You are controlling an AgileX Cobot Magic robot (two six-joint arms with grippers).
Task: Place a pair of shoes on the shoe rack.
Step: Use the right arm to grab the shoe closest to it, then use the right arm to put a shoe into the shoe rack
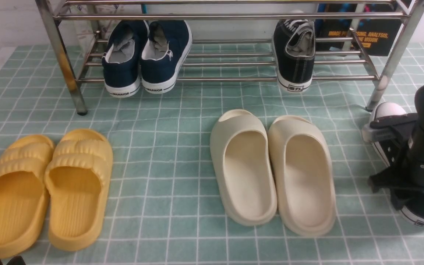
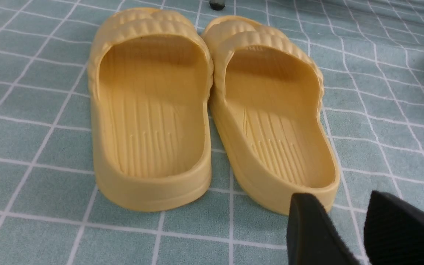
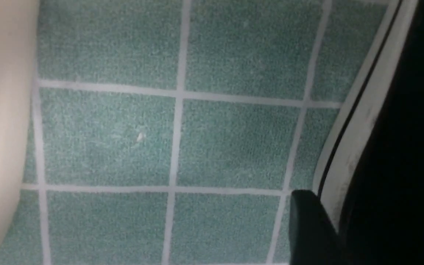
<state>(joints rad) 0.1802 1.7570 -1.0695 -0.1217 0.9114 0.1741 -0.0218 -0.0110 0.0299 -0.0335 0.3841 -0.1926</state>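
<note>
One black canvas sneaker (image 1: 294, 55) stands on the lowest tier of the chrome shoe rack (image 1: 234, 16), heel toward me, at its right end. The other black sneaker (image 1: 387, 110) lies on the mat at the far right, mostly covered by my right gripper (image 1: 388, 154), which is down over it. In the right wrist view one finger (image 3: 307, 235) rests against the outside of the sneaker's white striped sole (image 3: 359, 147); the other finger is hidden behind the shoe. My left gripper (image 2: 348, 224) hovers open and empty on the near side of the yellow slippers.
Navy slip-ons (image 1: 145, 59) sit on the rack's left side. A yellow slipper pair (image 1: 46, 191) lies at front left, and a cream slipper pair (image 1: 271, 169) lies just left of the floor sneaker. A rack leg (image 1: 392, 62) stands close behind the right gripper.
</note>
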